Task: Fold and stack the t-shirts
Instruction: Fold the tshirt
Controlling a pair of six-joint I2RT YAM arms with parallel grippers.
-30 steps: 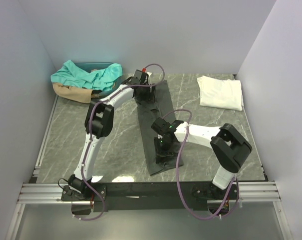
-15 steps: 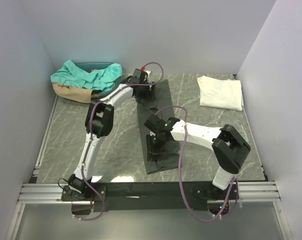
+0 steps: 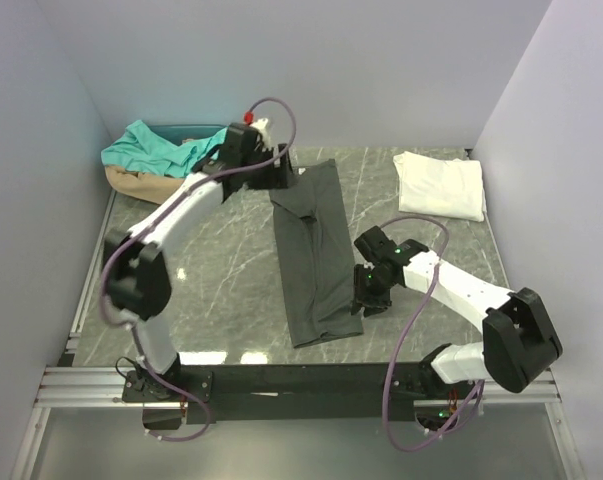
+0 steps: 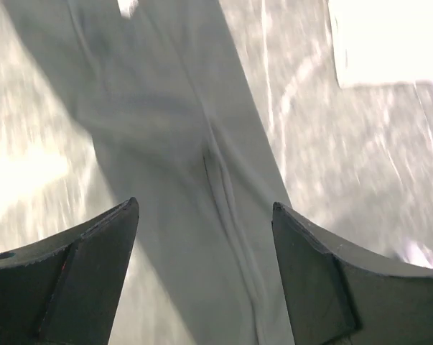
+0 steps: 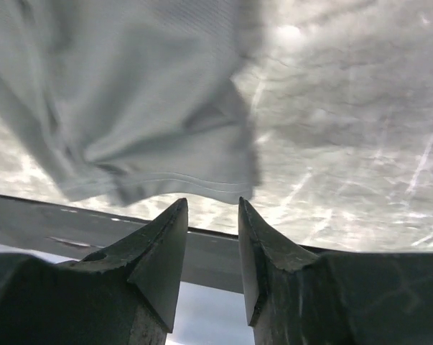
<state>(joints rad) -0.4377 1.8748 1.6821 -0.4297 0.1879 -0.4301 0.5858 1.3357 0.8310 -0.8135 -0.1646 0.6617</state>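
As my left fingers [image 4: 72, 280] gape and my right fingers [image 5: 155, 251] hang half-open, both empty, I should pinch the charcoal t-shirt [image 3: 311, 250] squarely at its ends.

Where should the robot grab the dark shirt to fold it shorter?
Probably the near right corner, coming in low from the right. The dark shirt lies flat as a long strip, and that hem corner looks rumpled, right in front of the right tool.
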